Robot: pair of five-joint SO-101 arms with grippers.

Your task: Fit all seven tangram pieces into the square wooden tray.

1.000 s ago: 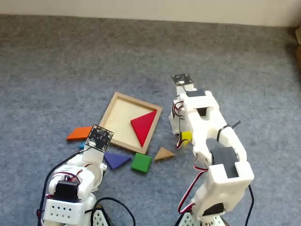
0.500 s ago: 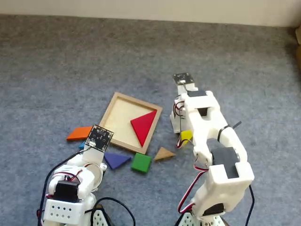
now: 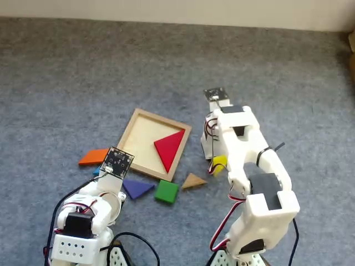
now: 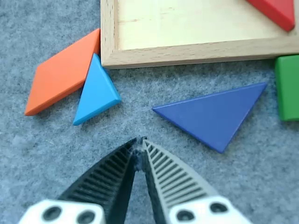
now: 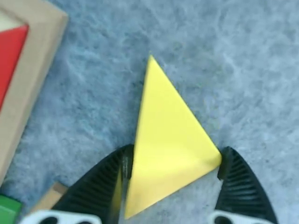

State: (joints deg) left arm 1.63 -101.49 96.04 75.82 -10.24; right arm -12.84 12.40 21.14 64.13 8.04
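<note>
Right wrist view: the right claw [image 5: 173,179] is closed in, its jaws stopped against the yellow triangle [image 5: 166,140].
Grip line: one jaw sits against the piece's long edge and the other at the corner opposite it, so the jaws squeeze across the short way. The sharp tip points away from the claw.
Yellow triangle, place: it lies flat on the grey worktop [image 3: 277,66], outside the square wooden tray [image 3: 143,137] and just right of the tray's right rim.
Direction to go: the tray is to the left of the claw and close by, so the carry looks to be short and leftward over the rim.
Tray contents: the red triangle [image 3: 169,148] lies in the right half. The left and far parts of the floor are bare wood.
Left claw: the left claw [image 4: 139,140] is clenched on nothing, tips together, over bare worktop just near of the dark blue triangle [image 4: 212,114].
Other loose pieces: the light blue triangle [image 4: 96,91] touches the orange parallelogram [image 4: 60,72] at the tray's near-left corner. The green square [image 3: 166,191] and the tan triangle [image 3: 193,180] lie near of the tray.
Nearer arm: the right arm is plainly nearer for the yellow piece, and the left is well apart from it.
Likely snag: the corner contact may let the piece twist in the jaws.
</note>
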